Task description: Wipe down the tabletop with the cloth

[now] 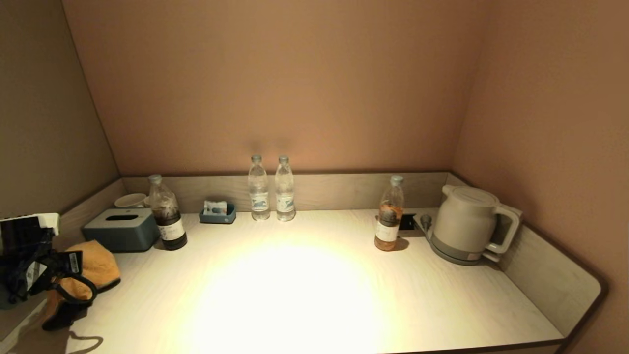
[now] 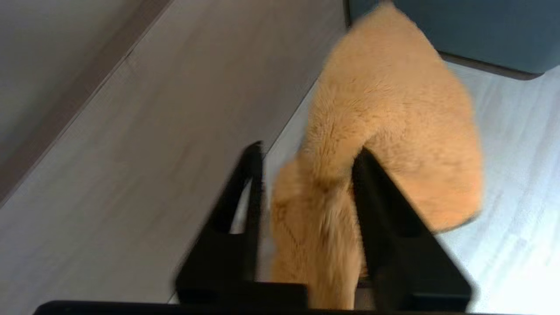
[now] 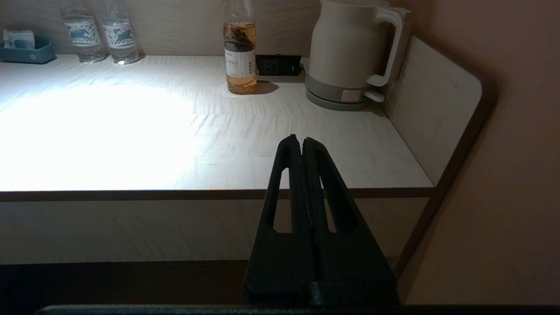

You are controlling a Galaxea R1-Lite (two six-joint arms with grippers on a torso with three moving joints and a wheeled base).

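The fluffy orange cloth [image 1: 98, 264] lies bunched at the tabletop's [image 1: 304, 295] left edge, just in front of the blue tissue box. My left gripper [image 1: 73, 291] is partly open around one end of it. In the left wrist view the cloth [image 2: 393, 113] passes between the black fingers [image 2: 367, 188] of that gripper [image 2: 309, 151], close to the left side wall. My right gripper [image 3: 302, 139] is shut and empty, held in front of and above the table's front edge at the right. It does not show in the head view.
A blue tissue box [image 1: 120, 228], a white cup [image 1: 130, 200] and a dark bottle [image 1: 167, 214] stand at the back left. A small blue tray [image 1: 217, 214], two water bottles [image 1: 271, 189], a tea bottle [image 1: 389, 214], a socket [image 3: 278, 65] and a white kettle [image 1: 467, 223] line the back.
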